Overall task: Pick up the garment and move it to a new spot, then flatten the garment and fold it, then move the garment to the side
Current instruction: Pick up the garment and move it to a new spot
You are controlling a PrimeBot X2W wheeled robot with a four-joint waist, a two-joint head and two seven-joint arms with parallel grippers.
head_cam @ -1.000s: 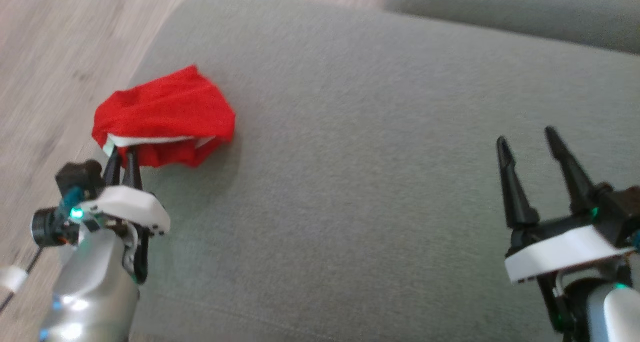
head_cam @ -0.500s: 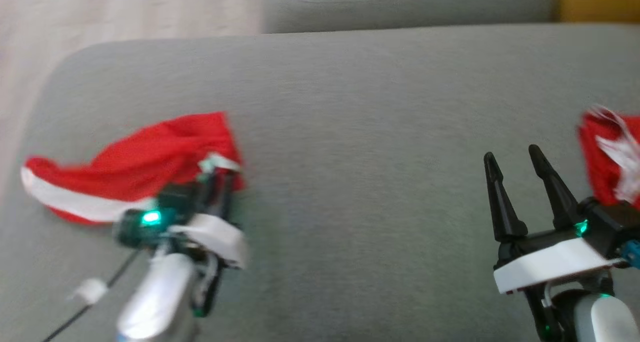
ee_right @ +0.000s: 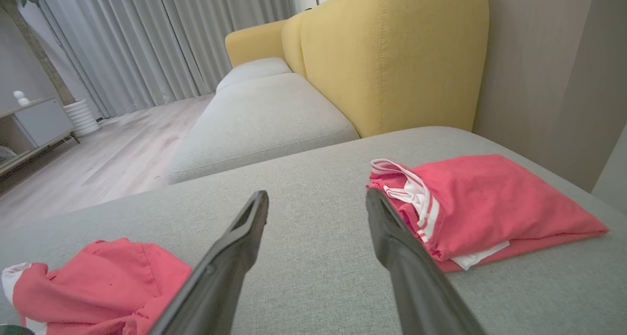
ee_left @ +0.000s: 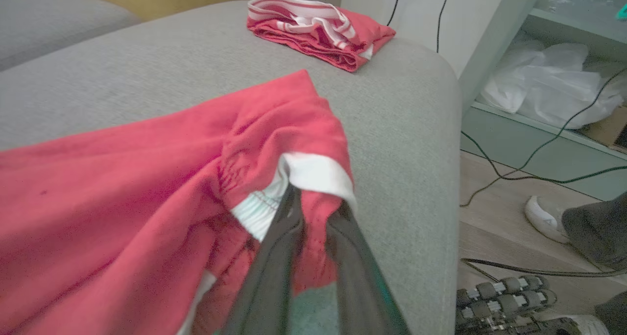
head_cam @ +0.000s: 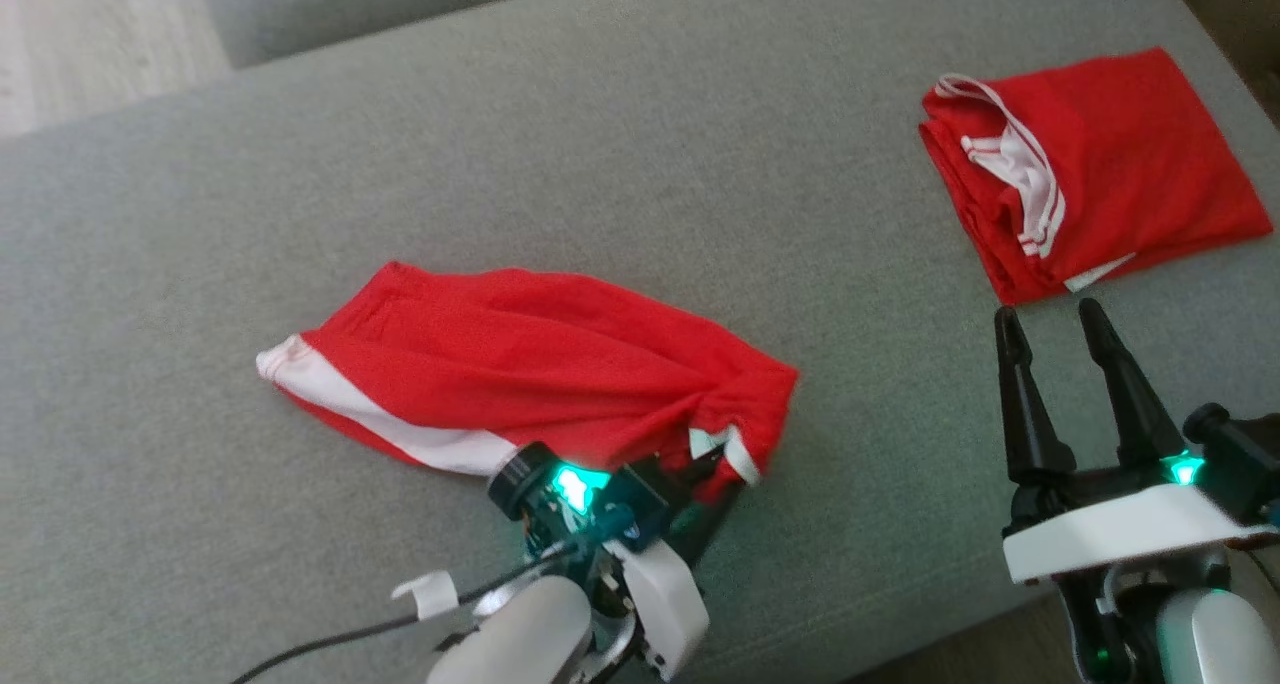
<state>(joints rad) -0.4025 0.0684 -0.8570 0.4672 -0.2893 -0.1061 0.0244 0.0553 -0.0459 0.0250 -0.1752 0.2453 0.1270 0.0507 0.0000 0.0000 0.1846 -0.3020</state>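
The garment lies rumpled across the middle of the cushion, its white-banded end to the left. At its right end the left gripper pinches the white-trimmed hem, jaws almost together on a thin bite of cloth. That bite looks like the weak point: a sharp pull could slide the trim out, and the bunched folds behind it would drag rather than spread. The grip also sits toward the cushion's near edge, so cloth dropped here might slip over it. Further right, the right gripper hovers with jaws spread wide and holds nothing, its tips just short of the folded pile. A forward reach could nudge that pile open, or catch the wrong red cloth.

In the head view the left fingertips are buried under the hem and the wrist hides the garment's near corner. How many layers are pinched cannot be told, even from the left wrist view. The garment's true outline is lost in its folds, and the right wrist view cuts it off at the lower left.
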